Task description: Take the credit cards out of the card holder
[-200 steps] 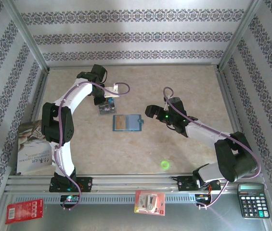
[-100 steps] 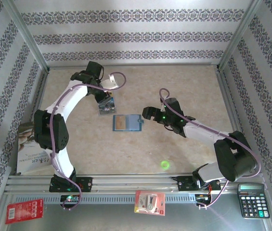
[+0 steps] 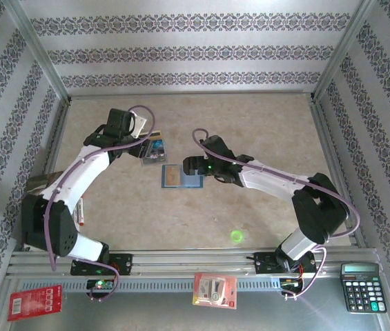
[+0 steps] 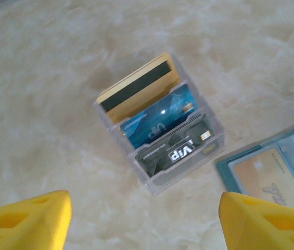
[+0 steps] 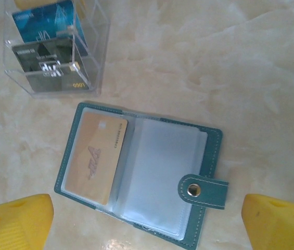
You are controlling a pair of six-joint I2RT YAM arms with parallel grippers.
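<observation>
The slate-blue card holder [image 5: 209, 156] lies open on the table [image 3: 264, 124], its snap tab [image 5: 201, 190] to the right. A tan credit card [image 5: 92, 159] sits in its left sleeve; the right sleeves look empty. Beside it a clear stand [image 4: 188, 174] holds a gold card [image 4: 139, 91], a blue card [image 4: 157, 117] and a dark VIP card [image 4: 180, 148]. My left gripper [image 4: 144, 224] is open, nothing between its fingers, just short of the stand [image 3: 154, 150]. My right gripper [image 5: 147, 224] hangs open over the holder [image 3: 172, 177], not touching it.
A black calculator [image 3: 364, 286] and two red-and-white packets [image 3: 34, 301] [image 3: 214, 289] lie on the near metal ledge. A booklet [image 3: 39, 189] sits by the left wall. Metal frame posts and patterned walls close in the table on three sides.
My left gripper has opened and drawn back left from the stand, leaving the gold card in it. My right arm has swung left until its gripper is over the holder.
</observation>
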